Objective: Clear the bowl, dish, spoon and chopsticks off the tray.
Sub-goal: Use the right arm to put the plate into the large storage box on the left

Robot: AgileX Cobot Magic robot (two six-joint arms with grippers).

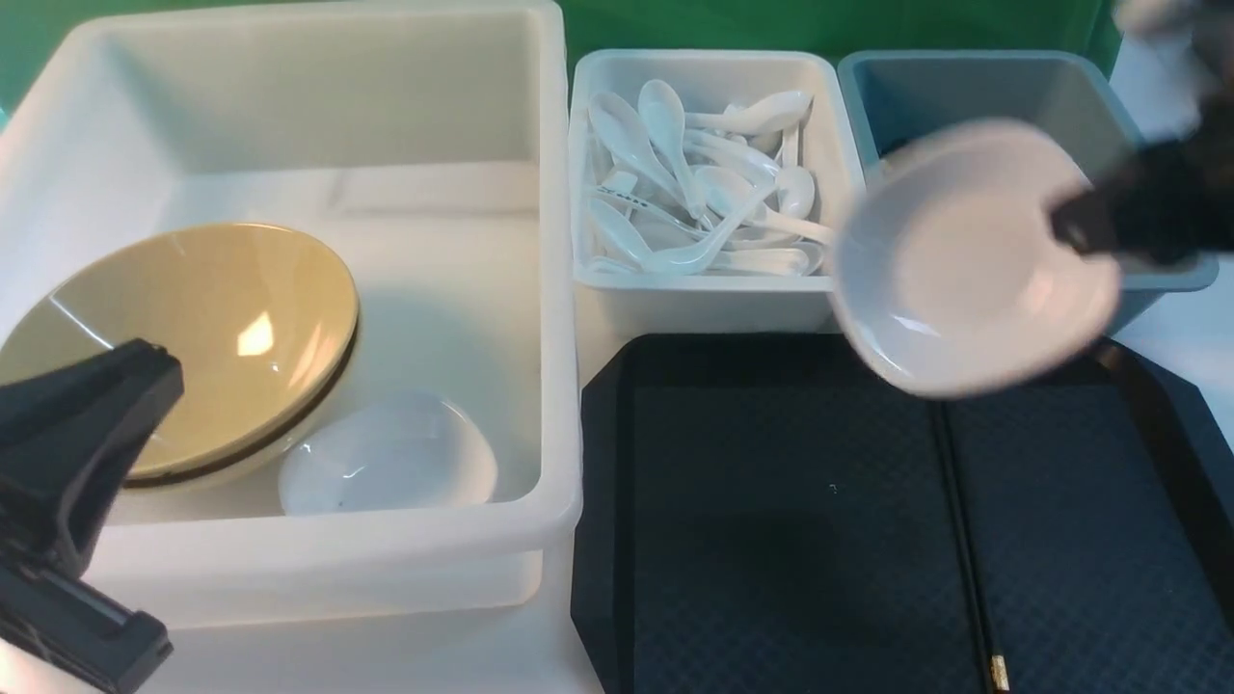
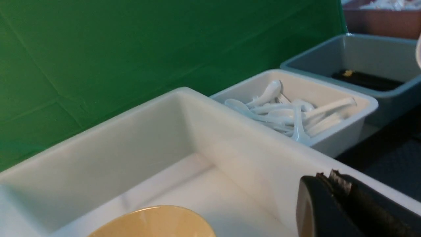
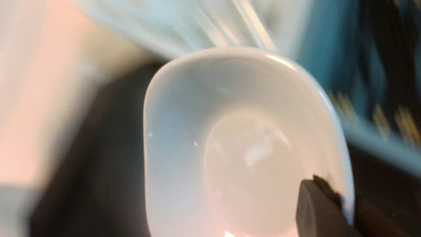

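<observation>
Chopsticks point(image 1: 967, 549) lie nearest, at the lower right of the frame on the black tray point(image 1: 771, 578). Their long axis runs near to far, with the gold mark at the near end, and nothing else shows resting on the tray.

At the lower left, the left end effector point(image 2: 330, 177) is clenched on nothing, by the near left part of the big white bin point(image 1: 564, 289). Inside that bin sit a yellow bowl point(image 1: 222, 328) and, just beside it, another dish point(image 1: 386, 453).

Farther back, at the right of the frame, the dish point(image 1: 964, 265) hangs in the air above the tray's far edge. It is tilted with its hollow toward the camera, and the right end effector point(image 1: 1075, 226) grasps its right rim.

The dish therefore reaches leftward from its end effector, and the big bin lies farther left again, well apart from it. I judge the coming move to be a leftward carry to that bin. The left arm is nearer the bin, but the right arm has the grip.

Farthest back stand the spoon bin point(image 1: 709, 294), at the upper middle, and a grey-blue bin point(image 1: 964, 87) behind the dish, with dark sticks inside.
</observation>
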